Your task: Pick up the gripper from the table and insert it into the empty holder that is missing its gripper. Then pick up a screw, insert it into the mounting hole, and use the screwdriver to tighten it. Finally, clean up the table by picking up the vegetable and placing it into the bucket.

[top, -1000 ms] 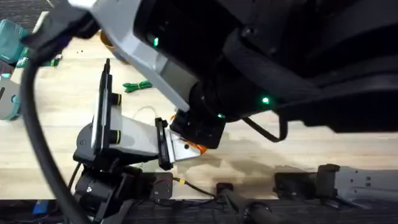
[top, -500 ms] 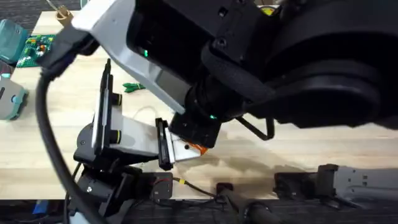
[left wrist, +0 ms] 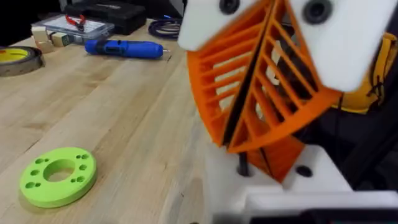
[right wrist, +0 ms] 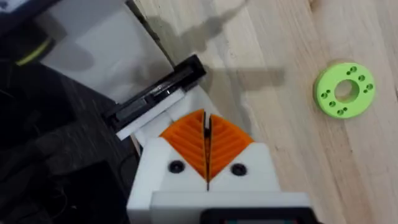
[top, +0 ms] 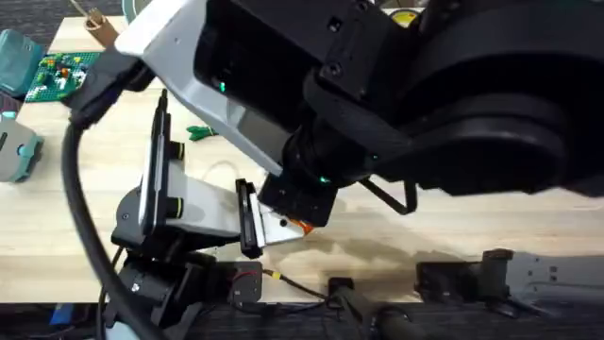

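The right claw [right wrist: 206, 123], clenched seemingly on the gripper [left wrist: 283, 155] just above the holder [left wrist: 314, 180], could jam or drop it if tilted.

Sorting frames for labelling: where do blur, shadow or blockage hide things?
Overhead: a dark, blurred arm close under the camera blocks most of the table; the vegetable peeks out. Left wrist: the right hand looms near and soft, the screwdriver behind. Right wrist: shadows cross the wood beside the green disc.
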